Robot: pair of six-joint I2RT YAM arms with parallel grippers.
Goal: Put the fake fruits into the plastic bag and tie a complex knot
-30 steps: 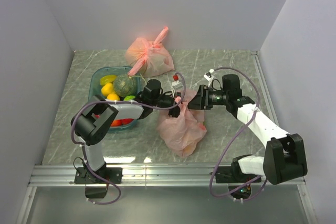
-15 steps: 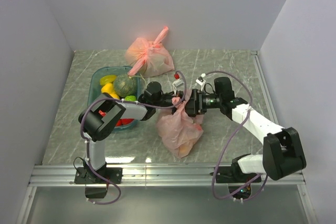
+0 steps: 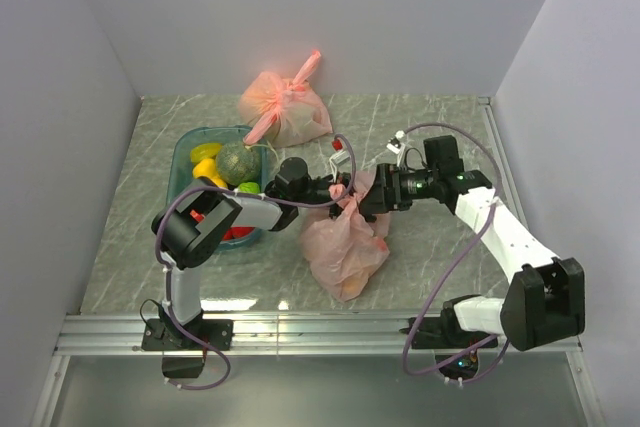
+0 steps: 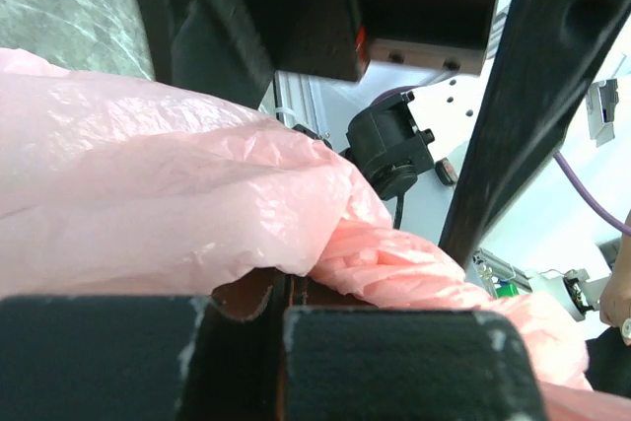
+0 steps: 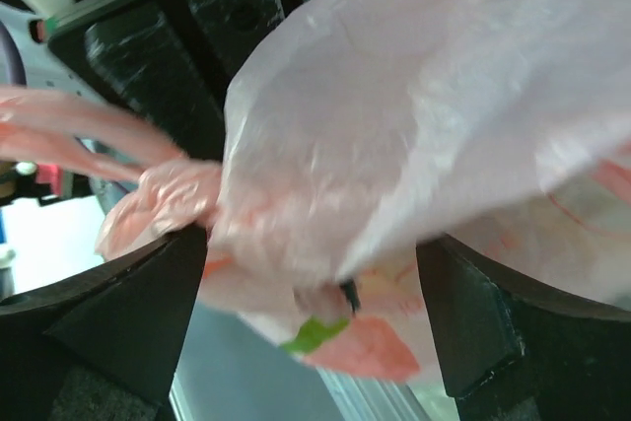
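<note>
Plastic bag [image 3: 345,247] well off table [image 3: 440,262] edges; L end effector [image 3: 342,191] pinches neck.

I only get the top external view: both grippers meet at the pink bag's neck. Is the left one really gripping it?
Observer: Yes; left wrist shows the left gripper shut on a bunched fold of the plastic bag.
Operator: And the right?
Observer: The right gripper is open, its fingers wide on either side of the twisted neck.
Operator: Any fruit visible inside?
Observer: Right wrist shows a green patch low on the bag, too blurred to name.
</note>
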